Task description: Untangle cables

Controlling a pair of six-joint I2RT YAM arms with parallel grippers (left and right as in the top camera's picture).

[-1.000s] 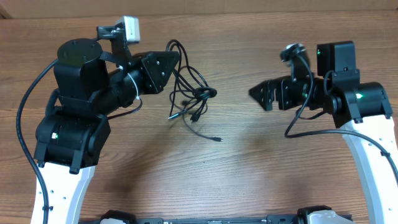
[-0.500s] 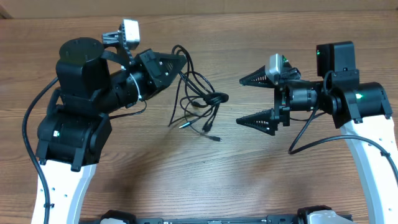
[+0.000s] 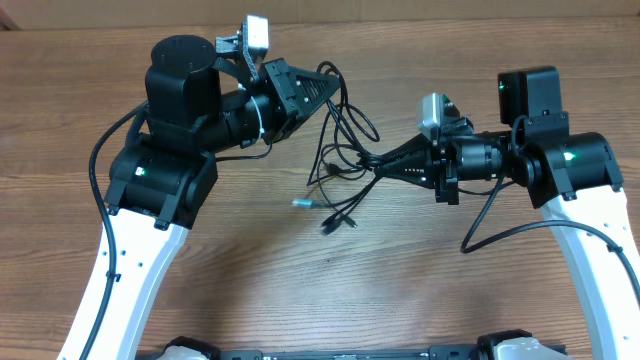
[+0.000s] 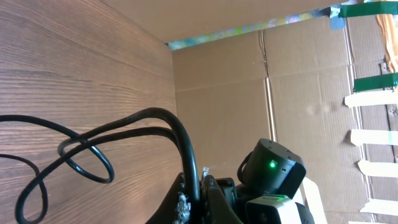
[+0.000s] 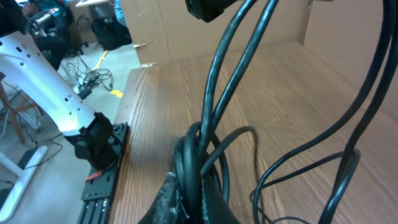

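With the left end effector (image 3: pixel 333 87) and right end effector (image 3: pixel 378 167) each clamped on the cables (image 3: pixel 345 130) strung between them over the bench (image 3: pixel 300 290), pulling apart may cinch the tangle tighter or slip a cord loose.

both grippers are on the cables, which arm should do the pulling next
Probably the right: the right gripper is shut on the bunched middle of the cables, so drawing it back should open the loops. The left gripper is shut on the upper strands and can anchor.

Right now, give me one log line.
left fingers: shut on cables | right fingers: shut on cables | cables: tangled between them
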